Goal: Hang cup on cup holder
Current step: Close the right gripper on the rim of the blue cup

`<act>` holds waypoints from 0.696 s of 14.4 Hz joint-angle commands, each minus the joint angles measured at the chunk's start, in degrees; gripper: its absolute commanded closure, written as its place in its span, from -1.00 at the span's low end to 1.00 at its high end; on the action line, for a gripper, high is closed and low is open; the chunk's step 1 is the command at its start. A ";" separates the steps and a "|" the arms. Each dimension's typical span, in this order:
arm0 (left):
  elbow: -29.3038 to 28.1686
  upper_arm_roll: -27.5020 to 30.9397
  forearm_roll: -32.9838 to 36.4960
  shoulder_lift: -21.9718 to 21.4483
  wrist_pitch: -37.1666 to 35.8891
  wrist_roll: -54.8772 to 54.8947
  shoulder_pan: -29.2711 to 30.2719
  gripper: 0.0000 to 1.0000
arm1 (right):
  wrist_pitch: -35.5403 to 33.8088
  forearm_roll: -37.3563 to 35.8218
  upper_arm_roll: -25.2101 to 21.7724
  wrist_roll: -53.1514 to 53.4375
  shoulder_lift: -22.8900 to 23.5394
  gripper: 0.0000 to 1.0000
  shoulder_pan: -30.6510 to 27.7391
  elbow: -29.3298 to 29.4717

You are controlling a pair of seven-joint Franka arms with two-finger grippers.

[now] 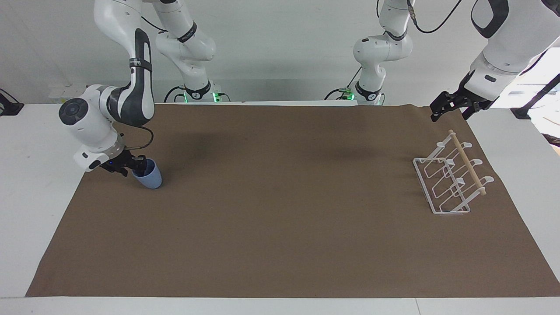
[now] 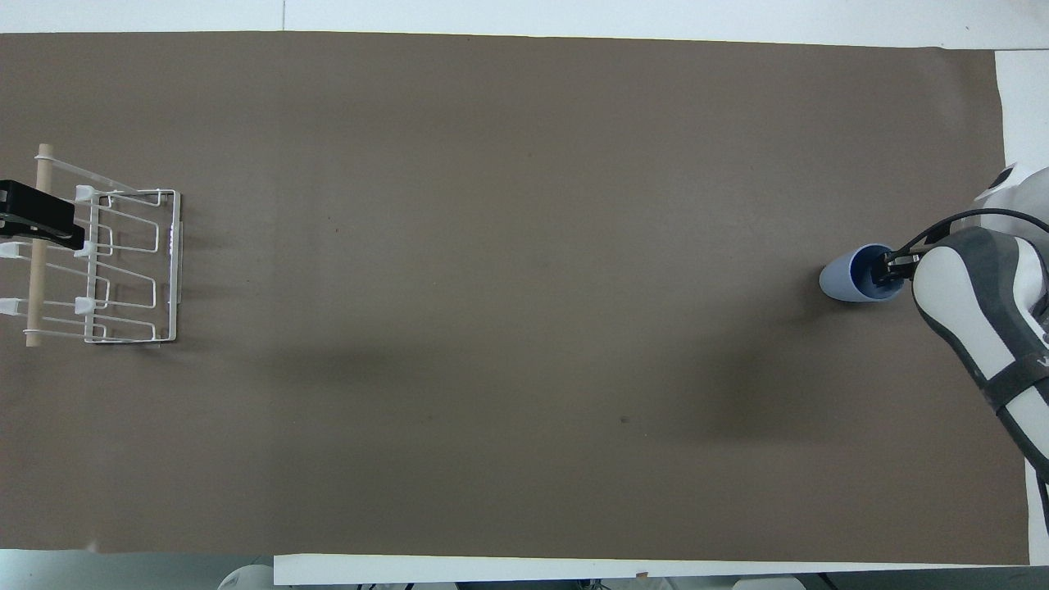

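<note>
The light-blue cup (image 1: 148, 177) stands on the brown mat near the right arm's end of the table; it also shows in the overhead view (image 2: 848, 279). My right gripper (image 1: 136, 166) is low at the cup's rim, and its tip reaches into the cup's mouth in the overhead view (image 2: 887, 269). The white wire cup holder (image 1: 450, 179) with a wooden dowel (image 1: 468, 164) stands at the left arm's end, also seen in the overhead view (image 2: 123, 262). My left gripper (image 1: 449, 114) waits open and empty in the air above the holder's dowel end (image 2: 41, 225).
A brown mat (image 1: 280, 218) covers most of the white table. The right arm's elbow and forearm (image 1: 131, 96) lean over the mat's corner beside the cup.
</note>
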 commanded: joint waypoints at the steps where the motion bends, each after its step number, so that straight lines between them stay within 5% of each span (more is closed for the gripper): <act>1: -1.10 -0.08 0.40 -1.14 -1.20 0.01 0.71 -0.99 | -0.07 0.40 0.43 -3.17 -0.58 0.37 -0.35 -0.61; 5: -1.45 0.01 0.49 -1.14 -1.21 -1.04 0.71 -0.99 | -0.34 0.40 0.43 -5.21 -0.49 1.00 -0.17 -0.17; 10: -2.59 0.10 0.57 -2.10 -1.56 -5.94 0.71 -0.99 | -5.41 0.31 0.69 -5.55 -0.58 1.00 -0.08 2.97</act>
